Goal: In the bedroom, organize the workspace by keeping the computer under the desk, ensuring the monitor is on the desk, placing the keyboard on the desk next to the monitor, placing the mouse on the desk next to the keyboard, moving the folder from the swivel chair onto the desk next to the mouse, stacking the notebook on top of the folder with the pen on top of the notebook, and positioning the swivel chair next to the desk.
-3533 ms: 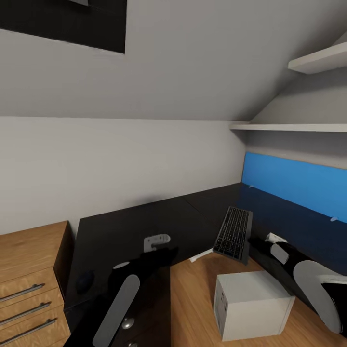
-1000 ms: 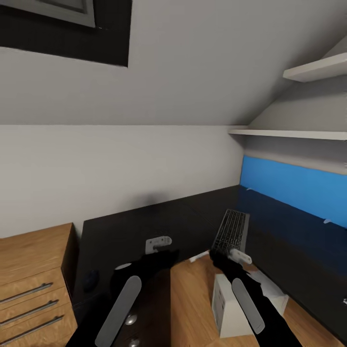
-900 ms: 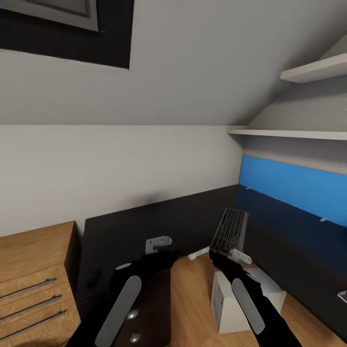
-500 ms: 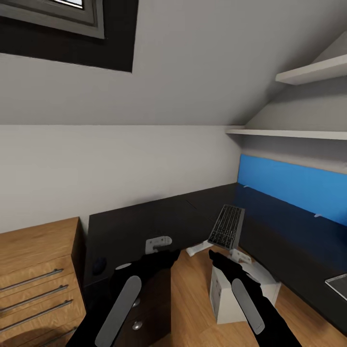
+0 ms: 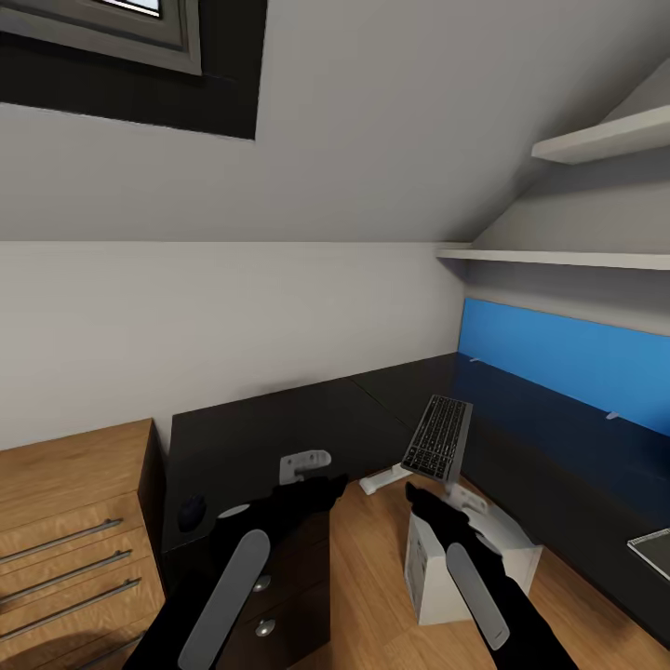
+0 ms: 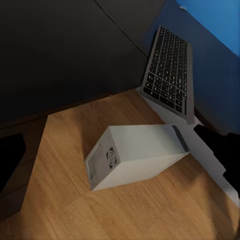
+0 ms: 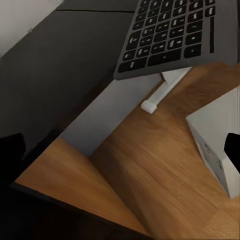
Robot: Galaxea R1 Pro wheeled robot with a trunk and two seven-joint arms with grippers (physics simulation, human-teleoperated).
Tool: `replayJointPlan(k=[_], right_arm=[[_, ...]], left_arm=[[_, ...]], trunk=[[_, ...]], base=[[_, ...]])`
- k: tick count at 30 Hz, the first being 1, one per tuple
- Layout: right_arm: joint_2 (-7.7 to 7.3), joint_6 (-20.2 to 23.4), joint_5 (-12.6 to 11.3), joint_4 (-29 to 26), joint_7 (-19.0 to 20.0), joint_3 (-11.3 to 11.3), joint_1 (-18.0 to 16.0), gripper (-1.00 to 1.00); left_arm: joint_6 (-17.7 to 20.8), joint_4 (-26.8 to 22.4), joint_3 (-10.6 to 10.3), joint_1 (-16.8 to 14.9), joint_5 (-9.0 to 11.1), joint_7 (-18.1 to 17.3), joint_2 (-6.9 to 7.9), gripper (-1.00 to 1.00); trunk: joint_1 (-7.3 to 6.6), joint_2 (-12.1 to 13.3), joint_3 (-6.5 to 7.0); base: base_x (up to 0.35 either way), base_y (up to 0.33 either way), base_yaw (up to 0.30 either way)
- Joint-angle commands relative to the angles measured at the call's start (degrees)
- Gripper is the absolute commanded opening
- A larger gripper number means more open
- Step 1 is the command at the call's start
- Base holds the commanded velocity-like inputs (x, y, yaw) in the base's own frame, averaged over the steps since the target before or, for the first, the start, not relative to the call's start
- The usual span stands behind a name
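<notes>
Both your grippers' states can't be told; the keyboard (image 5: 437, 448) overhangs the desk (image 5: 270, 433) edge, above the computer (image 5: 470, 568).

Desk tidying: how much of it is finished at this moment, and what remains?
Little looks done. The computer stands on the wood floor in the desk's inner corner. The keyboard overhangs the desk edge, so it needs resetting. The right claw hovers above the computer, near the keyboard; the left claw carries nothing. Monitor, mouse, folder, notebook, pen and chair are still to handle.
</notes>
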Motion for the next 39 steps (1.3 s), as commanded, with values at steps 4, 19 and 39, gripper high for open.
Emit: replayJointPlan(k=[4, 19, 39], right_arm=[[-0.04, -2.26, -0.42, 0.17, -0.39, 0.09, -0.04, 1.0], [0.1, -15.35, 0.83, 9.13, -0.12, 0.74, -0.07, 1.0], [-0.02, -23.34, -7.95, 19.18, 22.51, -2.95, -0.11, 1.0]], left_arm=[[0.11, -0.28, -0.04, -0.05, 0.65, 0.64, -0.04, 1.0], [0.11, -0.32, -0.1, -0.05, 0.67, 0.72, -0.06, 1.0], [0.11, -0.39, -0.09, -0.05, 0.67, 0.72, -0.06, 1.0]], trunk=[[0.66, -1.24, -0.61], [3.95, -7.26, -3.3], [8.34, -15.28, -6.89]], base=[[0.0, 0.0, 0.0], [0.0, 0.0, 0.0], [0.0, 0.0, 0.0]])
